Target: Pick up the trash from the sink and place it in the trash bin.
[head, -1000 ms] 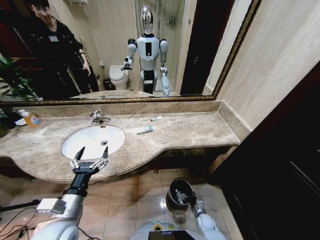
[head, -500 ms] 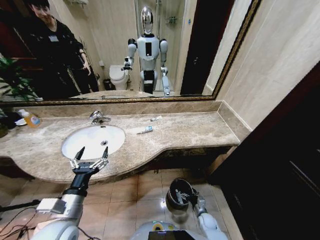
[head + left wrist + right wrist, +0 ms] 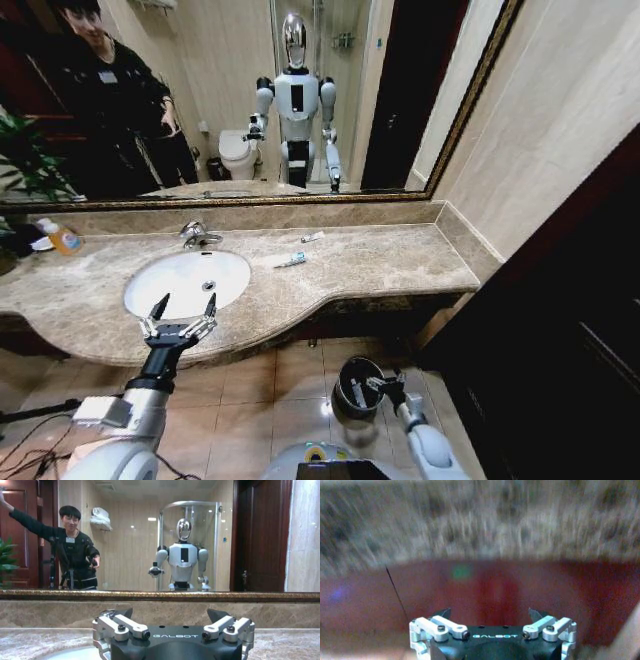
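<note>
The white oval sink (image 3: 170, 290) is set in the brown marble counter, with a chrome faucet (image 3: 196, 235) behind it. My left gripper (image 3: 183, 305) hovers open over the basin's front rim; the left wrist view shows its spread fingers (image 3: 125, 613) empty above the sink (image 3: 70, 654). Two small white tubes of trash (image 3: 291, 260) (image 3: 312, 237) lie on the counter right of the basin. The black trash bin (image 3: 343, 375) stands on the floor tiles with pale bits inside. My right gripper (image 3: 380, 384) is at the bin's right rim, and the right wrist view shows it (image 3: 490, 613) open and empty.
An orange soap bottle (image 3: 62, 237) stands at the counter's far left beside a plant (image 3: 20, 170). A large mirror backs the counter. A dark wooden panel (image 3: 560, 330) closes off the right side. The counter's curved front edge overhangs the floor near the bin.
My right gripper has risen and shifted right from inside the bin's mouth to its right rim. The left gripper and the tubes have not moved.
</note>
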You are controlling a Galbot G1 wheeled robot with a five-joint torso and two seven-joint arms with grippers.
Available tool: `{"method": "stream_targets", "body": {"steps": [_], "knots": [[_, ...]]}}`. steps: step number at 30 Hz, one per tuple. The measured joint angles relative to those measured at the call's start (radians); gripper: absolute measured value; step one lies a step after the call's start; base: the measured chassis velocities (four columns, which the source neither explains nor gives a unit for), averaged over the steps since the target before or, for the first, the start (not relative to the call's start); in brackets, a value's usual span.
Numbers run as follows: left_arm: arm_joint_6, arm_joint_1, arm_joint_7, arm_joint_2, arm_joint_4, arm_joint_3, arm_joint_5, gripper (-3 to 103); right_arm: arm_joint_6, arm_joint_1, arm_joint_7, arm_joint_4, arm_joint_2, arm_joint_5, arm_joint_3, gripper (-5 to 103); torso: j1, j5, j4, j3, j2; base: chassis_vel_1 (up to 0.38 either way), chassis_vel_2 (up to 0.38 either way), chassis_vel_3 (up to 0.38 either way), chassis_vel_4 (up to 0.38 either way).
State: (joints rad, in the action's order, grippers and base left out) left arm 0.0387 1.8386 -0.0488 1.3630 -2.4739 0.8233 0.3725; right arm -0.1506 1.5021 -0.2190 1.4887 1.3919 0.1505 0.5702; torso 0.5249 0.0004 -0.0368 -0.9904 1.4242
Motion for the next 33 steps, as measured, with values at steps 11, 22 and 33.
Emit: {"method": "stream_targets", "body": {"steps": [11, 22, 33], "knots": [[0.000, 0.000, 0.000, 0.000, 0.000, 0.000, 0.000, 100, -0.122, 0.157, -0.176, 0.401, -0.095, 0.171, 0.067, 100, 0.000, -0.0004, 0.0001, 0.000, 0.000, 0.000, 0.000, 0.000, 0.000], [0.000, 0.000, 0.000, 0.000, 0.000, 0.000, 0.000, 100, 0.191, -0.093, -0.353, 0.529, -0.208, 0.268, 0.040, 100, 0.000, -0.0004, -0.0002, 0.000, 0.000, 0.000, 0.000, 0.000, 0.000], [0.000, 0.000, 0.000, 0.000, 0.000, 0.000, 0.000, 100, 0.302, -0.407, -0.400, 0.380, -0.435, 0.393, -0.211, 100, 0.000, -0.0002, -0.0001, 0.000, 0.000, 0.000, 0.000, 0.000, 0.000]]}}
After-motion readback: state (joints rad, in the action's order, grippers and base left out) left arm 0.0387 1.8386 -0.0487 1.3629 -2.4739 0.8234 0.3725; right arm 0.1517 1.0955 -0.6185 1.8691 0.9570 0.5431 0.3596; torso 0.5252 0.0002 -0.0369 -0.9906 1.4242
